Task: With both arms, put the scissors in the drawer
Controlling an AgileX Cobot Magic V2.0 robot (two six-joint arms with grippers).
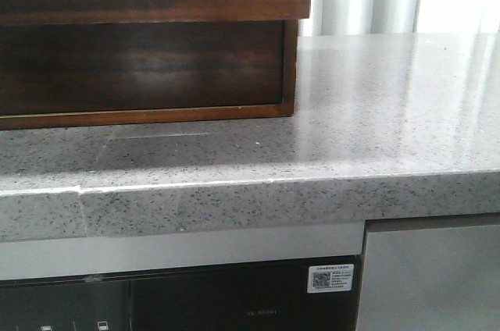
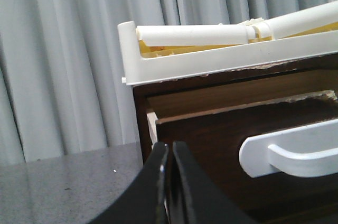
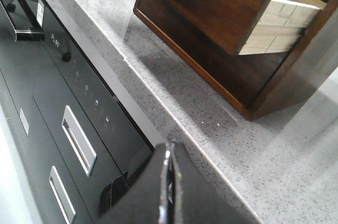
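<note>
Closed left end effector [image 2: 170,182] nears drawer [image 2: 253,145]; front view omits both.

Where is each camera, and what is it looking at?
Front view: low, facing forward at the counter edge and the brown cabinet; no robot part shows.
Left wrist view: on the left arm, looking at the pulled-out drawer with its white handle; left gripper shut.
Right wrist view: on the right arm, looking down at the counter; right gripper shut.
All three share the cabinet; no scissors show.
</note>
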